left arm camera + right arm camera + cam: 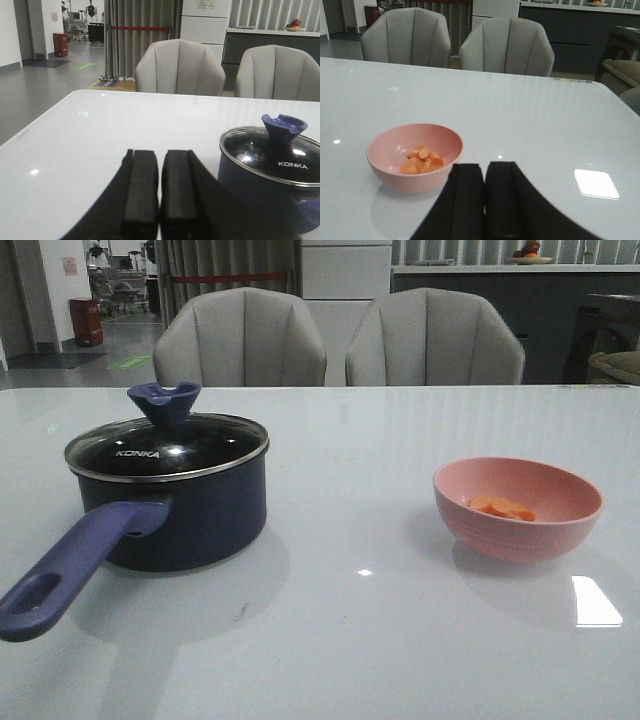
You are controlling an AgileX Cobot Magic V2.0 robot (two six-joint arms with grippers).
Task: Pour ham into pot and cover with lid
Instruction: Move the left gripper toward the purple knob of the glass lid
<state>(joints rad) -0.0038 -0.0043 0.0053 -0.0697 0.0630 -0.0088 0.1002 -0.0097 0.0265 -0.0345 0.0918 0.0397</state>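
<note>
White "KONKA" lettering is the only writing that can be read; it sits on the round glass lid with a steel rim and a notched purple-blue knob, and it shows in both the front view and the left wrist view. That lid rests closed on the dark navy round saucepan with a long purple-blue handle, which stands on the left part of the glossy white table, its handle reaching toward the camera.

The left gripper has its two black fingers pressed together with only a thin seam between them; it holds nothing and is near the saucepan without touching it. The right gripper is likewise closed on nothing, its fingers side by side, close to the pink round bowl.

The small orange-pink ham slices lie in a little pile inside the pink bowl, on the right part of the table, well apart from the saucepan. The front view shows neither gripper. The right wrist view shows the ham pile most clearly, with separate slices visible.
</note>
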